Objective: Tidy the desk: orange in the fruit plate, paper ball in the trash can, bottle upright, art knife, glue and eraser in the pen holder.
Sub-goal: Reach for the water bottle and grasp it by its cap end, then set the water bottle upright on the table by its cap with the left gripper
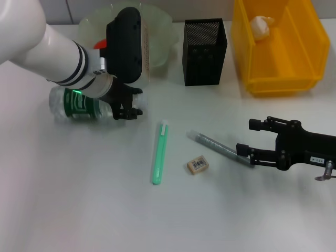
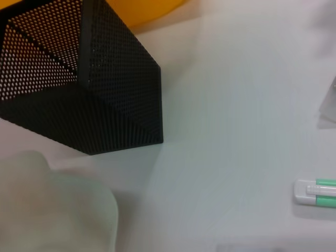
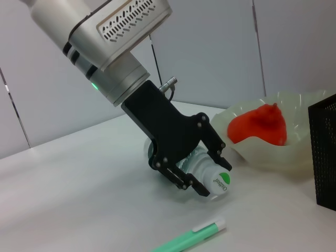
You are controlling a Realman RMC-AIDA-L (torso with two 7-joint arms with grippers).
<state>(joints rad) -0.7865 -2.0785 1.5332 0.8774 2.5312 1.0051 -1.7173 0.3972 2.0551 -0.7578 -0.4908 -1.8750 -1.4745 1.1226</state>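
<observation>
A clear bottle [image 1: 79,103] with a green label lies on its side at the left. My left gripper [image 1: 131,106] is closing on its neck, one finger on each side just behind the white cap [image 3: 221,181]. The orange [image 3: 260,124] sits in the pale fruit plate [image 1: 163,31]. In the yellow trash can [image 1: 281,79] lies the paper ball [image 1: 261,26]. The green art knife [image 1: 159,153], the eraser [image 1: 197,165] and the grey glue stick [image 1: 216,146] lie on the table in front of the black mesh pen holder [image 1: 205,51]. My right gripper [image 1: 247,137] stands open, its lower finger at the glue's right end.
The pen holder [image 2: 84,79] stands between the plate's rim [image 2: 52,205] and the trash can. The art knife's tip [image 2: 316,193] lies apart from both. Bare white table lies along the front and at the left.
</observation>
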